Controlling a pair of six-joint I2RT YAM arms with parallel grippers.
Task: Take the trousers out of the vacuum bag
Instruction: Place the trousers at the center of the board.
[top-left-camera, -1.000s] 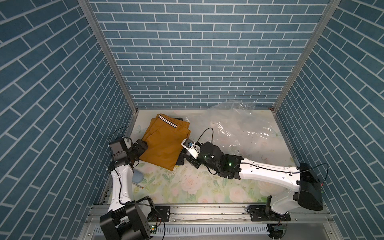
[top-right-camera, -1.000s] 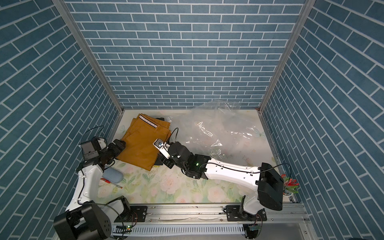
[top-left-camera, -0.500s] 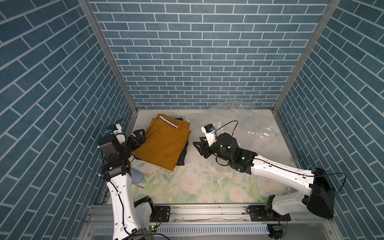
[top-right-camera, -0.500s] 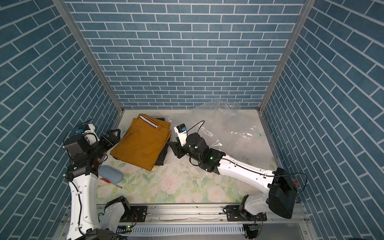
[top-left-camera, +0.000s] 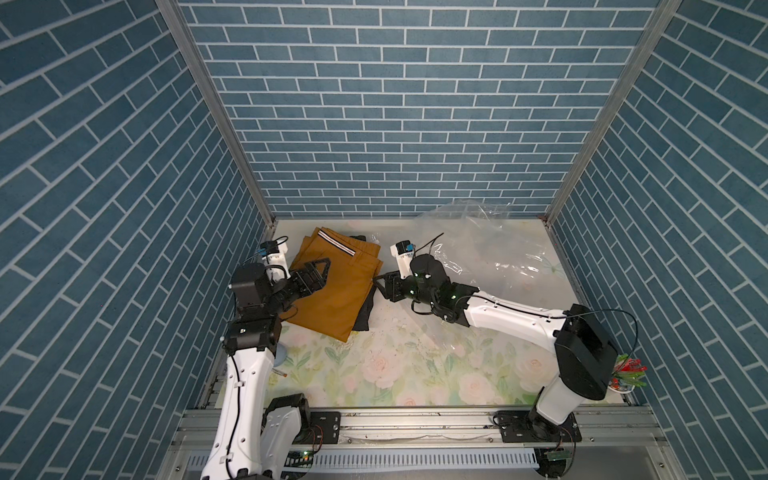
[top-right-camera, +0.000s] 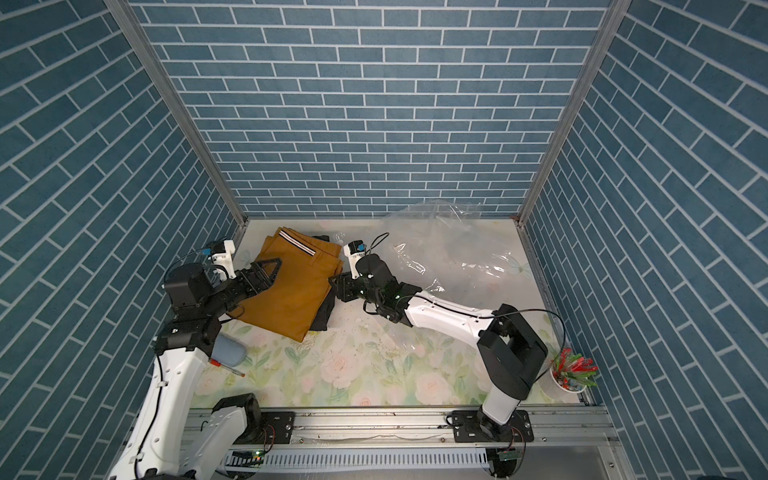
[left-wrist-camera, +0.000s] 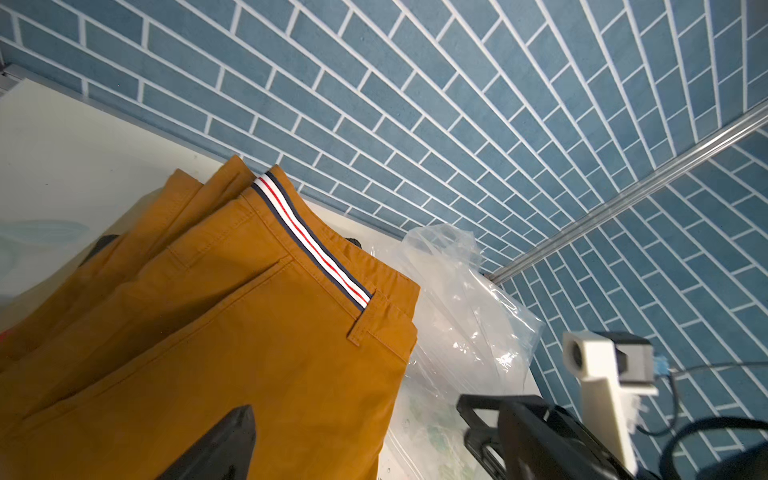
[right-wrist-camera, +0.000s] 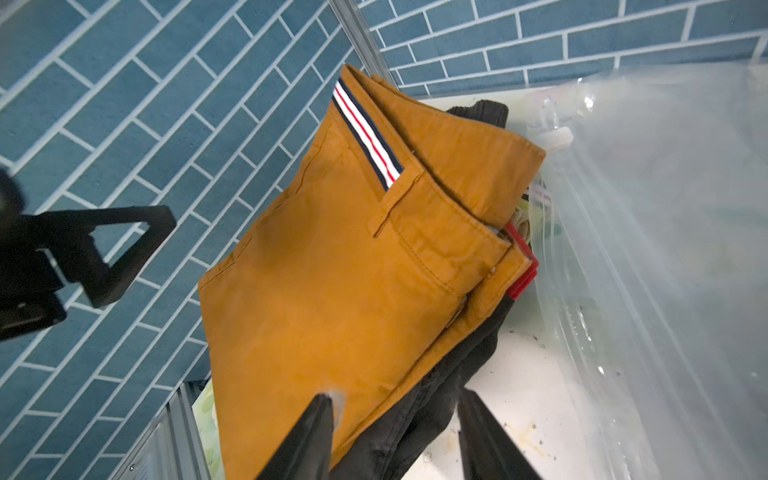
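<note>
The ochre brown trousers (top-left-camera: 337, 286) are lying folded on top of a black pair (top-left-camera: 362, 316) at the far left of the floral worktop (top-left-camera: 399, 365), already clear of the vacuum bag (top-left-camera: 490, 249), which is sitting crumpled and apparently empty at the far right, its near edge just beside the stack. The stack's long axis is running diagonally, striped waistband (top-left-camera: 335, 247) toward the back wall, hems toward the front rail.

The left gripper (top-left-camera: 316, 272) is hovering over the left flank of the ochre pair with its jaws spread wide, holding nothing. The right gripper (top-left-camera: 384, 284) is sitting just off the stack's right edge, jaws about half spread and empty, pointing at the black cloth. Both are near; the left one is already above the fabric, so it is probably the better placed to press or shift the pile, while the right is lined up with the lower layer's exposed edge.

The right wrist view is showing what neither top view resolves: a red garment edge (right-wrist-camera: 521, 266) peeking between the ochre and black layers, beside the bag's zip strip (right-wrist-camera: 540, 199). The left wrist view is showing the waistband and bag, with both jaw tips in frame
</note>
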